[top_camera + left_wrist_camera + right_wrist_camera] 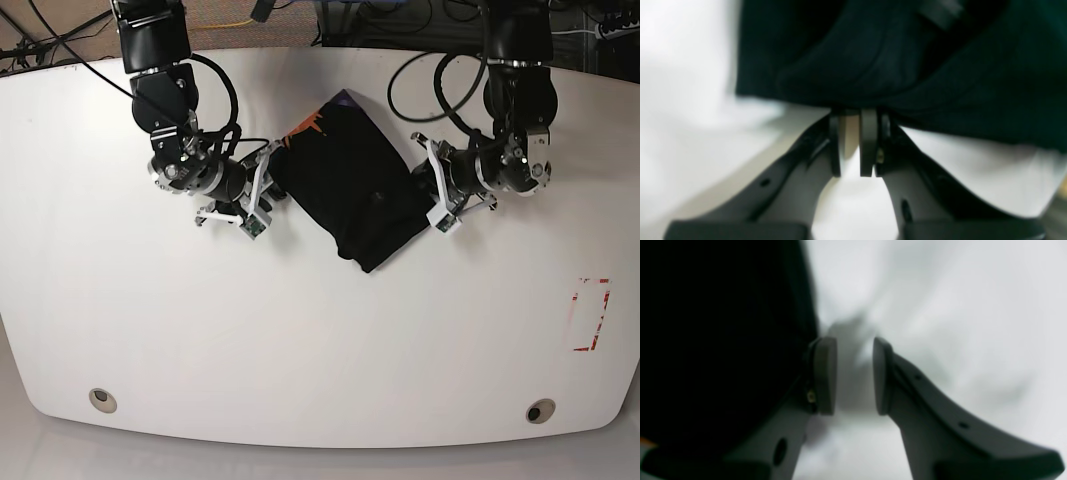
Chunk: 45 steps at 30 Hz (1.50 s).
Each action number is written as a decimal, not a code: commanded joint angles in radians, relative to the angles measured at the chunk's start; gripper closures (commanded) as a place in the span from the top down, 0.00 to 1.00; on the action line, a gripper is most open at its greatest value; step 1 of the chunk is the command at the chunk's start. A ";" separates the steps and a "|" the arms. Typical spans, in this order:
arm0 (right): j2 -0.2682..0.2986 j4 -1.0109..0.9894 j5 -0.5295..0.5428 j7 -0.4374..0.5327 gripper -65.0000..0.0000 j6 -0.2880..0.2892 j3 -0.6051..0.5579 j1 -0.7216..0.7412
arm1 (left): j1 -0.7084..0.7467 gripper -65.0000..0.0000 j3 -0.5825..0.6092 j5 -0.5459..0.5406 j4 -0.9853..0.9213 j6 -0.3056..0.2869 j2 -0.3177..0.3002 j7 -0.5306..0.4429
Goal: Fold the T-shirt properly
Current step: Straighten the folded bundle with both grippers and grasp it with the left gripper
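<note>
1. The left gripper (853,143) has its jaws nearly together, with a thin pale gap between the pads. Its tips meet the hem of the T-shirt (907,66), but a real pinch on cloth cannot be told.
2. The right gripper (853,373) stands with jaws apart and nothing between them, the black cloth just beside one finger.
3. In the base view the T-shirt (355,190) lies as a narrow, tilted, folded bundle on the white table (320,340), between both grippers.
4. Judgement: the remaining fold wants both edges gripped evenly; the right jaws should slide onto the cloth edge before closing, then both should lift low and together to avoid wrinkles.
</note>
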 commanded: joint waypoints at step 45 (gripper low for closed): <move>-0.065 0.155 0.027 -0.106 0.27 0.011 0.170 -0.047 | 0.101 0.61 0.351 0.048 0.257 0.645 0.027 -0.211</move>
